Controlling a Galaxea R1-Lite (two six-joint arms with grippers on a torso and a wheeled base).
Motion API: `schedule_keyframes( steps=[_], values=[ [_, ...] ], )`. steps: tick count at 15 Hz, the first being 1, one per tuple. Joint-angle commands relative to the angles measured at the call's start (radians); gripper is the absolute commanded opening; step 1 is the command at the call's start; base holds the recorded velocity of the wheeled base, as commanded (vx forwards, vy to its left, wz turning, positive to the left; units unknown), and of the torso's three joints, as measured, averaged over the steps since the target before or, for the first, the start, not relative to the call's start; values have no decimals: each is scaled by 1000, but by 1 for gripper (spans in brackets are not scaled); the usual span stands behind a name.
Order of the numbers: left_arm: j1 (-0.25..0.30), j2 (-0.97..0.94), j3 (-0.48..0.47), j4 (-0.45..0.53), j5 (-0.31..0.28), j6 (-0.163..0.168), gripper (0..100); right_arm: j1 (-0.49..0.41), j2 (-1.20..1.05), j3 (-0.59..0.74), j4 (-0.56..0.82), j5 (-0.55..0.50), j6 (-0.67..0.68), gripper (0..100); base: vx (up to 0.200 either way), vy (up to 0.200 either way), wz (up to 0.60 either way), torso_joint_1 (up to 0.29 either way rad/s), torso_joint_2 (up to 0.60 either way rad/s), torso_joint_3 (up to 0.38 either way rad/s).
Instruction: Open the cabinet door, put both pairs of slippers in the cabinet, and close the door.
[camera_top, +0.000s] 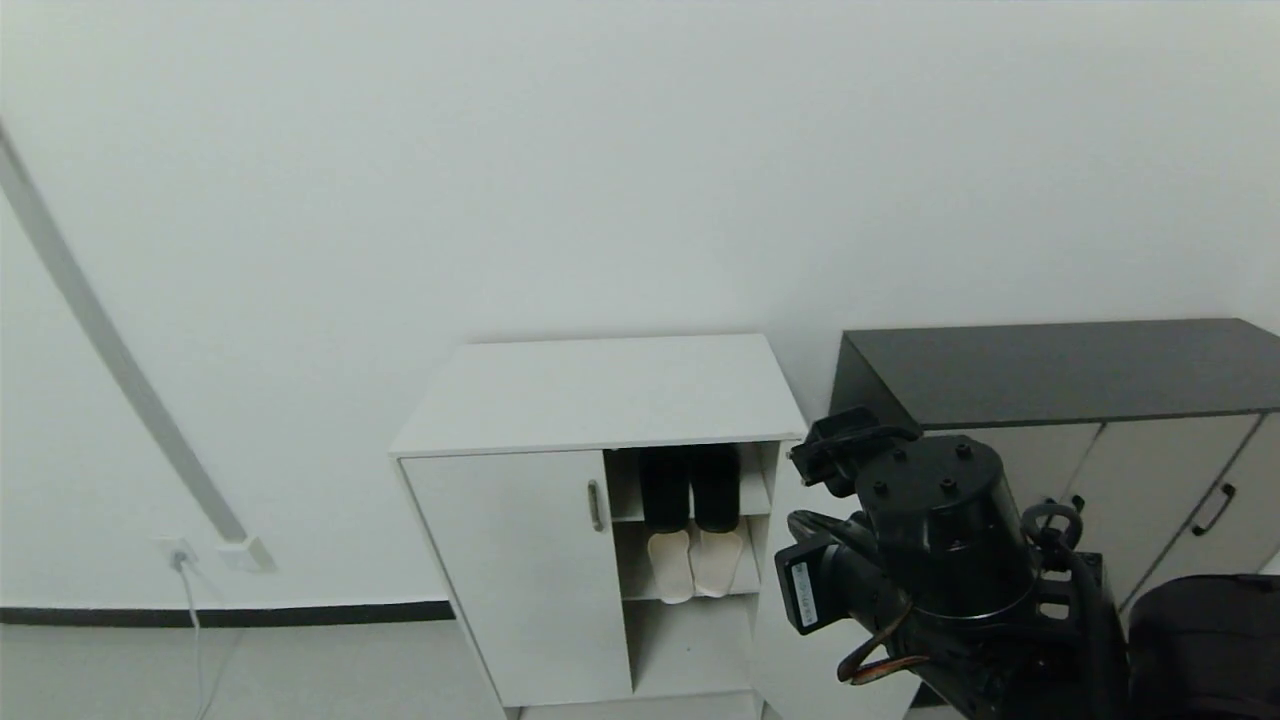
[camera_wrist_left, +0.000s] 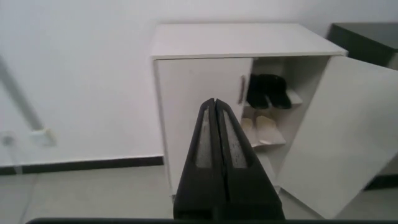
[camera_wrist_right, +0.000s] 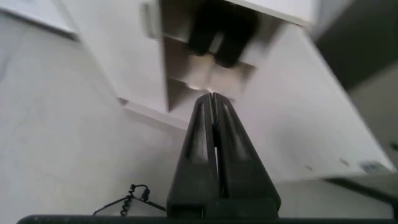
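The white cabinet (camera_top: 600, 395) stands against the wall with its left door (camera_top: 520, 570) closed and its right door (camera_top: 800, 660) swung open. Inside, a black pair of slippers (camera_top: 690, 490) lies on the upper shelf and a white pair (camera_top: 695, 562) on the shelf below. My left gripper (camera_wrist_left: 214, 102) is shut and empty, held out in front of the cabinet (camera_wrist_left: 242, 40), some way off. My right gripper (camera_wrist_right: 213, 96) is shut and empty too, low before the open door (camera_wrist_right: 298, 124), pointing at the white pair (camera_wrist_right: 205, 78) under the black pair (camera_wrist_right: 221, 31).
A dark-topped cabinet (camera_top: 1060, 370) stands right of the white one, close behind the open door. A wall socket (camera_top: 178, 552) with a hanging cable and a slanted conduit (camera_top: 100, 340) are at the left. A coiled cable (camera_wrist_right: 127, 196) lies on the floor.
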Motion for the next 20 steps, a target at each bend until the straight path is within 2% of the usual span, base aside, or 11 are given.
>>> schedule_keyframes(
  steps=[1, 3, 12, 18, 20],
  values=[
    [2, 1, 0, -1, 0, 0, 0, 1, 1, 0, 0, -1, -1, 0, 0, 0, -600, 22, 7, -7],
    [2, 1, 0, -1, 0, 0, 0, 1, 1, 2, 0, -1, -1, 0, 0, 0, -600, 7, 5, -2],
    [2, 1, 0, -1, 2, -2, 0, 1, 3, 6, 0, -1, -1, 0, 0, 0, 0, 0, 0, 0],
    [0, 1, 0, -1, 3, -2, 0, 1, 4, 9, 0, -1, -1, 0, -200, 0, 0, -2, -1, 3],
    [2, 1, 0, -1, 5, -2, 0, -13, 10, 9, -1, -1, -1, 0, 0, 0, 0, 0, 0, 0]
  ],
)
